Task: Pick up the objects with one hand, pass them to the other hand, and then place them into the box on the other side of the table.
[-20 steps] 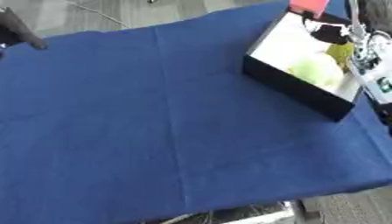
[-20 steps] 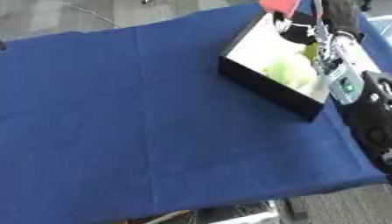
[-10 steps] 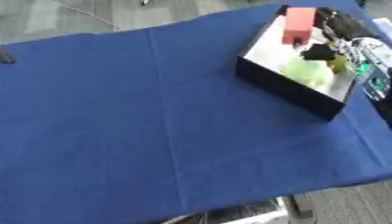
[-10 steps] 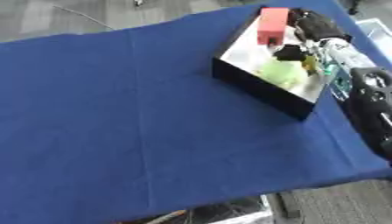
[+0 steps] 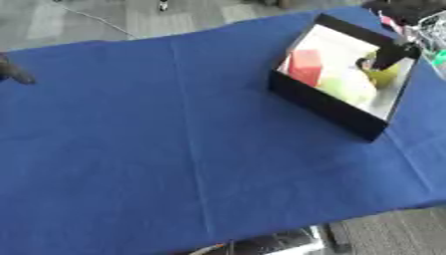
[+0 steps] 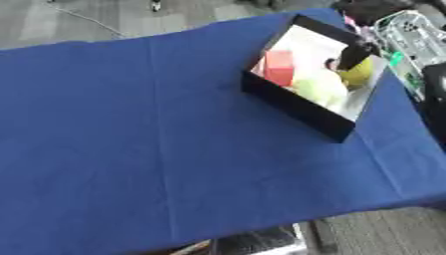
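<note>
The right hand (image 6: 353,52) hangs over the box (image 5: 324,105) at the table's far right corner; whether its fingers are spread or closed, I cannot tell. The left hand (image 5: 10,72) shows only as a dark tip at the left edge. Inside the box lie a red block (image 5: 306,67), a pale green lump (image 5: 348,85) and a yellow piece (image 5: 383,74), all probably light and best grasped across their middles.

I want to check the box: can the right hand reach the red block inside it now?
Probably yes. The right hand is over the open box, and the red block lies uncovered beside it.
</note>
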You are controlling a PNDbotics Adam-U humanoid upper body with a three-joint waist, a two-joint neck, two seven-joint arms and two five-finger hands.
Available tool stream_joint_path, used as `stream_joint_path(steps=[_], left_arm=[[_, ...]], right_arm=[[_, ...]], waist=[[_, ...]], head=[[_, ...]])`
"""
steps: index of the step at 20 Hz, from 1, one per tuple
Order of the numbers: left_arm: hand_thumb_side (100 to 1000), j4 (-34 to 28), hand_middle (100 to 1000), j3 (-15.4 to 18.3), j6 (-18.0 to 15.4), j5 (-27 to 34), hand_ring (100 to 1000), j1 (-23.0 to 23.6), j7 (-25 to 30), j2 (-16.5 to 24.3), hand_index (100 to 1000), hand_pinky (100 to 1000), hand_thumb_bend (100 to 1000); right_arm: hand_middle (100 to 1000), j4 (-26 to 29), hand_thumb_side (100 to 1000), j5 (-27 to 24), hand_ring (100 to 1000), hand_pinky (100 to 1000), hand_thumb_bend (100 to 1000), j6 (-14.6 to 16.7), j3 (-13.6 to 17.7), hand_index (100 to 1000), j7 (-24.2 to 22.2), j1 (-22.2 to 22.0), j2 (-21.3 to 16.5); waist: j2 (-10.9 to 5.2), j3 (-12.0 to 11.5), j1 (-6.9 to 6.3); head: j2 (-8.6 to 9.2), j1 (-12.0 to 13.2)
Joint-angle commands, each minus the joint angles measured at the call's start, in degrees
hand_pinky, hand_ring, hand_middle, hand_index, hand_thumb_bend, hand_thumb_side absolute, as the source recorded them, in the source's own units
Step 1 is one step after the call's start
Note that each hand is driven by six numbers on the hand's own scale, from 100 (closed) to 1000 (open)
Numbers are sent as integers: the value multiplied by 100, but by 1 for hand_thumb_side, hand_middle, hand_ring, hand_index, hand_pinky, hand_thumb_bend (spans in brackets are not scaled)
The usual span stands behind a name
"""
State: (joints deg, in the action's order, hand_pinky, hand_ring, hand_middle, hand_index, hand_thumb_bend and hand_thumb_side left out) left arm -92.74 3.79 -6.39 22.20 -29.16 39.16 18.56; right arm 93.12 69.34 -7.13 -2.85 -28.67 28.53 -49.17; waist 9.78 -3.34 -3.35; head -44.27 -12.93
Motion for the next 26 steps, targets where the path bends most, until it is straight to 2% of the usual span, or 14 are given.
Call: stream_joint_path(steps=[1,3,4,5,6,8,10,12,14,15,16,18,22,26], left_arm=[[624,-83,494,73,26,-20,552,-50,1,51,619,645,100],[624,-86,494,73,29,-23,552,-49,1,47,619,645,100],[602,-88,495,75,29,-23,554,-47,0,45,621,647,100],[599,-106,495,133,-7,-8,555,8,-36,-14,622,648,100],[597,-129,497,221,-64,-31,555,73,-97,-113,624,649,100],[596,-205,498,325,-162,-160,557,145,-238,-355,627,650,100],[599,-280,499,349,-216,-338,557,207,-361,-524,632,650,100],[604,-343,500,363,-255,-499,558,281,-490,-649,636,651,100],[607,-406,501,366,-285,-636,559,361,-620,-767,637,651,100],[612,-437,502,362,-298,-688,560,395,-674,-824,639,653,100],[615,-465,502,358,-312,-739,560,442,-717,-893,639,652,100],[638,-479,499,333,-309,-865,558,561,-786,-1030,636,651,100],[677,-435,498,246,-268,-1084,557,787,-828,-1192,634,651,100],[693,-412,493,198,-238,-1071,552,849,-883,-1222,630,649,100]], right_arm=[[1000,512,369,139,924,983,437,-111,268,1000,342,-40,-186],[1000,552,369,143,924,983,437,-134,279,1000,389,-65,-183],[955,560,100,142,927,880,328,-140,282,1000,399,-67,-182],[955,622,100,106,931,873,348,-179,341,1000,439,-11,-123],[951,722,100,45,937,864,352,-241,440,1000,502,87,-24],[951,978,100,-112,946,856,253,-399,695,1000,661,210,231],[945,1280,100,-298,950,845,120,-584,996,1000,847,45,532],[943,1560,100,-470,956,836,100,-737,1277,1000,1019,-192,813],[942,1854,100,-651,961,829,100,-727,1570,1000,1200,-455,1107],[940,1994,111,-740,976,816,100,-701,1702,1000,1289,-577,1252],[936,2072,197,-824,981,807,100,-706,1784,990,1373,-681,1388],[933,2129,544,-988,1000,782,100,-804,1882,979,1537,-854,1655],[924,2146,578,-1329,1000,765,100,-1059,1775,964,1878,-1065,2209],[892,2147,564,-1682,995,755,100,-814,1528,921,2231,-1215,2783]], waist=[[-116,1,39],[-116,0,40],[-117,2,38],[-172,58,3],[-215,120,-23],[-243,183,-47],[-275,202,-42],[-284,197,-29],[-283,211,-11],[-274,216,-4],[-269,226,0],[-252,269,-2],[-195,313,10],[-186,349,21]], head=[[15,68],[15,71],[15,96],[15,464],[15,716],[15,1062],[15,1272],[15,1391],[15,1423],[15,1404],[15,1377],[15,1315],[15,1252],[15,1332]])
